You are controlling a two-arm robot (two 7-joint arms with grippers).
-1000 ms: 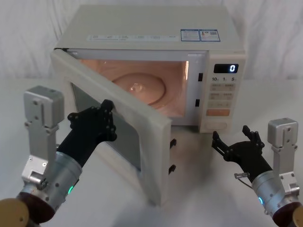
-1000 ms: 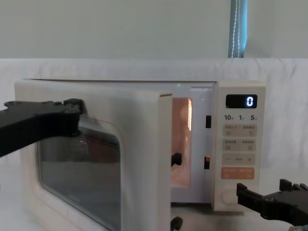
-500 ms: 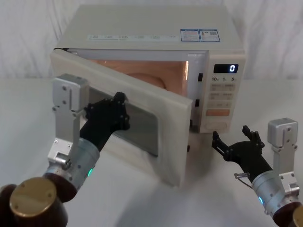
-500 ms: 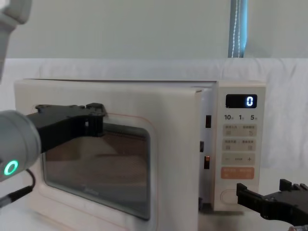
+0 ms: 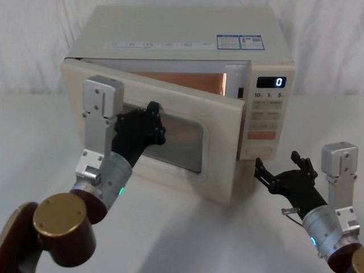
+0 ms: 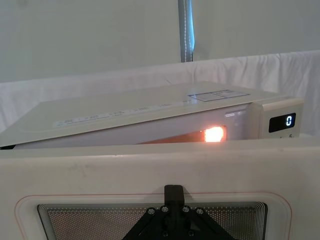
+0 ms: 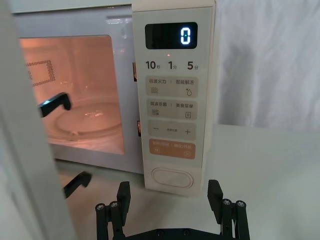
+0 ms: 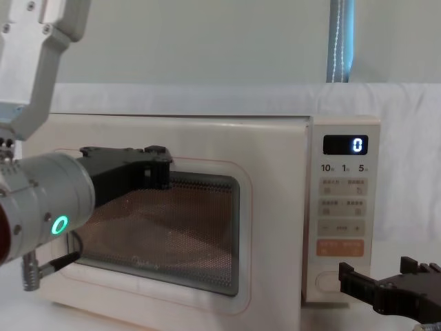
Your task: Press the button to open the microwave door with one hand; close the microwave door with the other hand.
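The cream microwave door (image 5: 219, 170) with its dark window stands a little ajar, its free edge near the control panel. My left gripper (image 5: 153, 122) is shut and presses against the window of the door (image 8: 200, 145); in the left wrist view its tip (image 6: 173, 192) touches the door (image 6: 100, 172). The button (image 7: 172, 177) is the wide cream pill at the foot of the panel (image 5: 260, 152). My right gripper (image 5: 284, 166) hovers open just in front of the button (image 8: 329, 281), apart from it, with nothing between its fingers (image 7: 123, 192).
The microwave (image 5: 176, 34) sits on a white cloth-covered table (image 5: 34, 148), with a white backdrop behind. Its display (image 7: 171, 35) reads 0, and an orange key (image 7: 172, 149) lies above the button. The cavity (image 7: 85, 100) is lit, with the glass turntable inside.
The door has swung from wide open to nearly shut, with my left gripper moving forward and right against its window. The right gripper has not moved.
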